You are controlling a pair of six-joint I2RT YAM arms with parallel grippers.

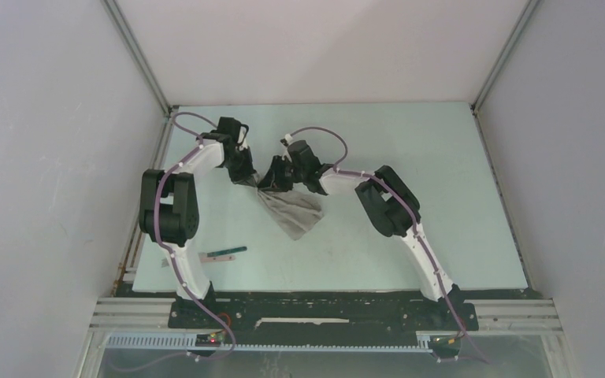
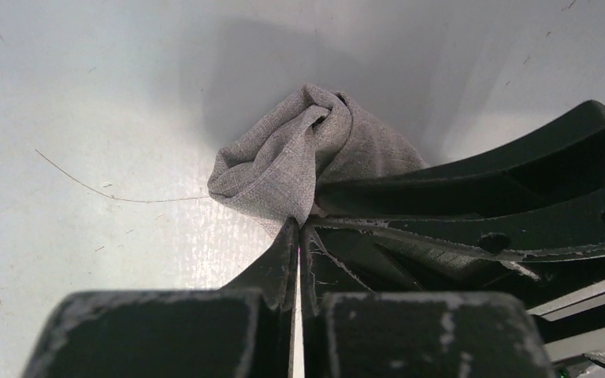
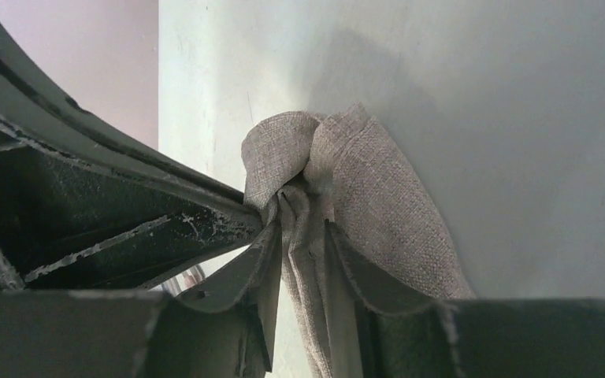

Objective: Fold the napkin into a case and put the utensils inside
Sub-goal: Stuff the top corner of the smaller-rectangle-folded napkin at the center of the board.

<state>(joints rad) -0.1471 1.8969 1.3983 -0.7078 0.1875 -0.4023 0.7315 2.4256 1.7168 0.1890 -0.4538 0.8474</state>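
We are looking at the very start of the folding step. The napkin (image 1: 295, 211) is not flat and is not a case yet. One end is bunched into a little knot far out on the tabletop (image 1: 410, 157), where the two arms are meeting, and the rest is trailing back toward us in a crumpled strip.

The left claw (image 2: 298, 228) is pinched tight, and the bunched end of the napkin is sitting right at its tips, so we are judging that it is holding the cloth there. The right claw (image 3: 299, 232) is standing just a little apart, with folds of the napkin running between its fingers. A bit of light is showing beside the cloth, so it is not looking like a hard squeeze.

Next, we are thinking the claws need to pull apart to spread the cloth flat, each on its own corner.

The green-handled piece (image 1: 228, 253) is lying well apart from the napkin, near the left arm's base. A pale piece (image 1: 207, 257) is sitting just beside it. It may be the fork, but it is too small to tell. The arms are hiding the knot from above, and the wrist views are cutting off the rest of the cloth
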